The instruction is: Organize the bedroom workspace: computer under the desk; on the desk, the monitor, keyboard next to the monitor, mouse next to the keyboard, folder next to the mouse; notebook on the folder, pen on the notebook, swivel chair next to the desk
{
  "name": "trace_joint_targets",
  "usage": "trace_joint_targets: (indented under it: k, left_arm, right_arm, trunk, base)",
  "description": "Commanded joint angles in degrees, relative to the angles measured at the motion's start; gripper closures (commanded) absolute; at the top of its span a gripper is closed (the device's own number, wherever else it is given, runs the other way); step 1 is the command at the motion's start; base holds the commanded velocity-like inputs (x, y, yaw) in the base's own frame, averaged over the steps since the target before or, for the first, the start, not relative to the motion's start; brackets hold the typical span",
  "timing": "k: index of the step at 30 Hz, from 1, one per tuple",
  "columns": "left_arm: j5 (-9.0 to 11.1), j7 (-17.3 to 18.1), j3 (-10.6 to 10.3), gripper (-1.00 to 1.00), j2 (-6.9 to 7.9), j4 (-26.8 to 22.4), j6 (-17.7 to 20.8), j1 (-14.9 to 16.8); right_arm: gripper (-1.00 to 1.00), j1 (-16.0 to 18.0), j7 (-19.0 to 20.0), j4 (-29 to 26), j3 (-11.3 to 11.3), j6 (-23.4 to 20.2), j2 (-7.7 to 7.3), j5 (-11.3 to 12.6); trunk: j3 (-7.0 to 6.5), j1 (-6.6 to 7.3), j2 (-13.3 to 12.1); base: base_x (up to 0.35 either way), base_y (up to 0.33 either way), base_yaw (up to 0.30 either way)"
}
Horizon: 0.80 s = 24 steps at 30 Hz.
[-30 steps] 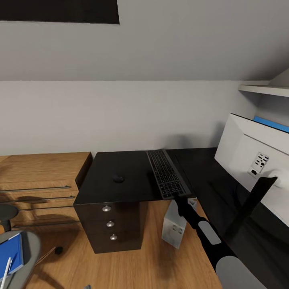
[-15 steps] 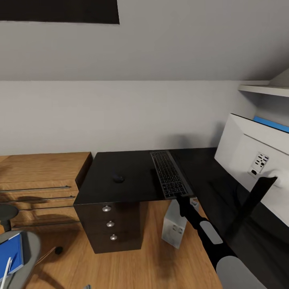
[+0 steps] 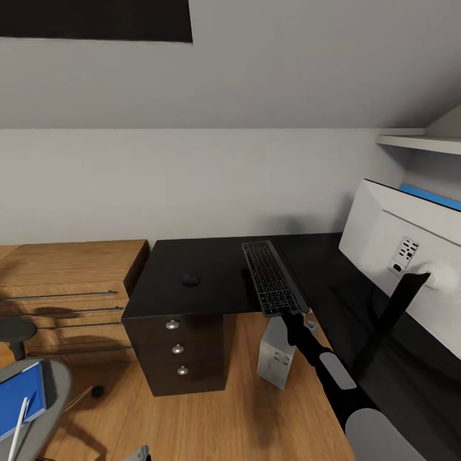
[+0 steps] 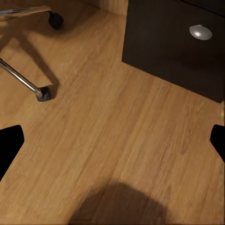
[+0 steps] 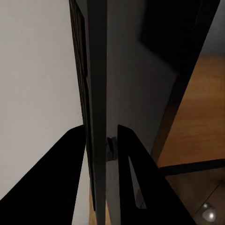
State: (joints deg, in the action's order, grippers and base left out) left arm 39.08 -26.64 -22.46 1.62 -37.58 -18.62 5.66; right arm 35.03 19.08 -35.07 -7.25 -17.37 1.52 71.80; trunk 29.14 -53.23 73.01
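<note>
Over on the left, the folder is parked on the chair; the mouse sits mid-worktop. Rightward, the keyboard is pinched by the right hand at its near end, being positioned; nudging toward the monitor is probably needed next.

I can read no text, label, brand or number anywhere. The keyboard, clamped at its near end in my right gripper, has key legends too small to make out. The port panel on the back of the monitor, off to the side of that gripper, shows only dark slots, no legible marking.
</note>
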Motion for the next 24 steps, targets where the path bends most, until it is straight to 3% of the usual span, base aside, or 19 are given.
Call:
trace_joint_targets:
  k: [1, 24]
  left_arm:
    - [0.6, -0.4, -0.5, -1.0, 0.1, -0.6, -0.3, 0.1]
    - [0.6, -0.6, -0.5, -1.0, 0.13, -3.0, -0.2, 0.1]
  right_arm:
    - [1.0, 0.0, 0.1, 0.0, -0.4, -0.6, 0.07, 0.4]
    - [1.0, 0.0, -0.1, -0.1, -0.3, -0.5, 0.04, 0.4]
  trunk:
    - [0.06, 0.0, 0.0]
    - [3.83, -4.61, 8.5]
  base:
    - [-0.009, 0.0, 0.0]
    - [-0.001, 0.0, 0.0]
